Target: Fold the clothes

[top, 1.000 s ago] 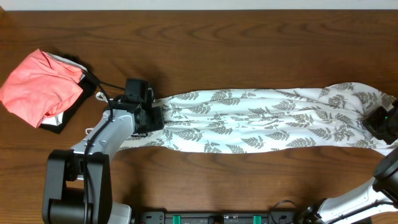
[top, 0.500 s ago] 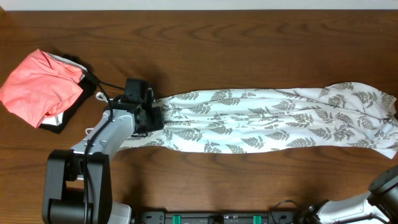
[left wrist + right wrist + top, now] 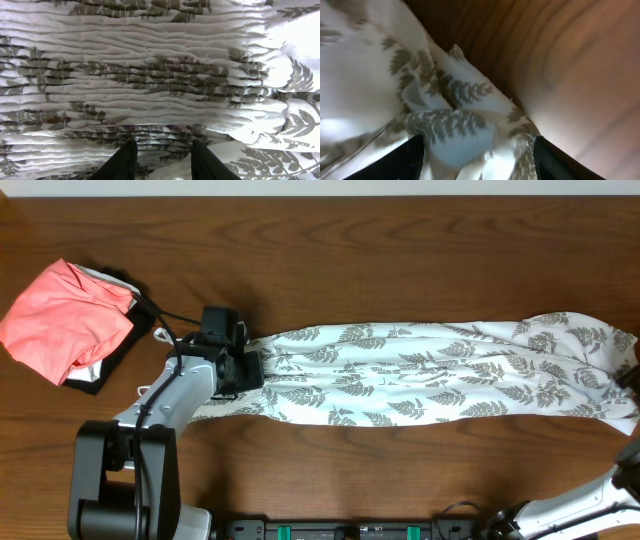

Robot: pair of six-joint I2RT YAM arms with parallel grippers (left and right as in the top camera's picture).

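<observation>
The dress (image 3: 420,375), white with grey-green fern print, lies stretched lengthwise across the wooden table from left to right. My left gripper (image 3: 243,370) sits on its left end. In the left wrist view its fingers (image 3: 162,157) are part open over the gathered dress (image 3: 160,75). My right gripper (image 3: 633,376) barely shows at the frame's right edge by the dress's right end. In the right wrist view its fingers (image 3: 477,147) are spread wide just above the hem of the dress (image 3: 445,125), not gripping it.
A folded coral-pink garment (image 3: 62,318) lies at the far left on a black garment (image 3: 98,376). A black cable (image 3: 165,320) runs from there to the left arm. The table's far edge (image 3: 320,194) runs along the top.
The right gripper left the dress's right end, went out of the overhead view, and now shows again at the right edge. The left gripper and the dress have not moved.
</observation>
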